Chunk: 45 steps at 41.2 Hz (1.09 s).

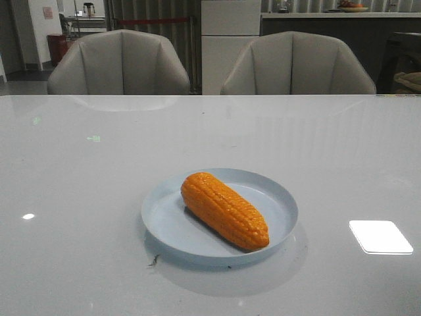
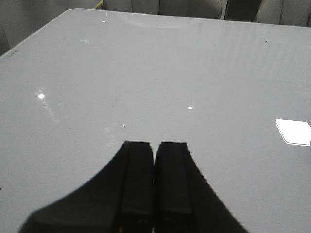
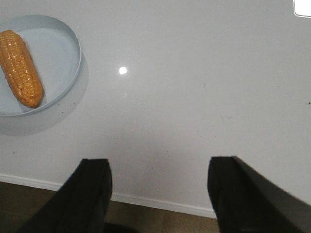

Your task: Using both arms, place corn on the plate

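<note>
The orange corn (image 1: 225, 210) lies diagonally on the pale blue plate (image 1: 172, 227) in the middle of the table. Neither gripper shows in the front view. In the right wrist view the corn (image 3: 20, 67) lies on the plate (image 3: 63, 58), well away from my right gripper (image 3: 160, 167), which is open and empty over the table's near edge. My left gripper (image 2: 155, 143) is shut on nothing, above bare table; corn and plate are out of its view.
The white glossy table (image 1: 85, 197) carries bright light reflections (image 1: 381, 236). Two grey chairs (image 1: 118, 62) stand behind its far edge. The table's front edge and brown floor (image 3: 160, 216) show under the right gripper.
</note>
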Motion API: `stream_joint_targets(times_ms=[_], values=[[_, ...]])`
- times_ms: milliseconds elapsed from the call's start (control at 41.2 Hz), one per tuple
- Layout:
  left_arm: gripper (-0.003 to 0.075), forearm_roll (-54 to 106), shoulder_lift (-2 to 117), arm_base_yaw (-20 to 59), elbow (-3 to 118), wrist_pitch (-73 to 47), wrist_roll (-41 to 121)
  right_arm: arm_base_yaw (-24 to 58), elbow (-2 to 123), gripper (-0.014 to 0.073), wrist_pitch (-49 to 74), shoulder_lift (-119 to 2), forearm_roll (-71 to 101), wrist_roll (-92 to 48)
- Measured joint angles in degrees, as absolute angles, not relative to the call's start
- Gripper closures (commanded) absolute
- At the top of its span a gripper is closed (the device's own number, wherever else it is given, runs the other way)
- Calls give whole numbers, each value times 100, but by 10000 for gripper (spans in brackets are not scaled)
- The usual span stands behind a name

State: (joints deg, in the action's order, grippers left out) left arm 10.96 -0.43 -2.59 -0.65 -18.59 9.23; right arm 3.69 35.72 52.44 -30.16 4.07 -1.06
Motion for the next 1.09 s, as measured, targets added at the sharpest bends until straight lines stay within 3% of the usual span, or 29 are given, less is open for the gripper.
stream_joint_targets(times_ms=[704, 849, 1092], values=[[627, 1096, -43, -239, -65, -1859, 923, 369, 3560, 80, 5041, -2780, 431, -96], [627, 1096, -43, -239, -65, -1859, 923, 369, 3560, 198, 4375, -2333, 486, -96], [627, 1096, -43, -239, -65, -1862, 923, 369, 2937, 467, 2576, -1809, 573, -96]])
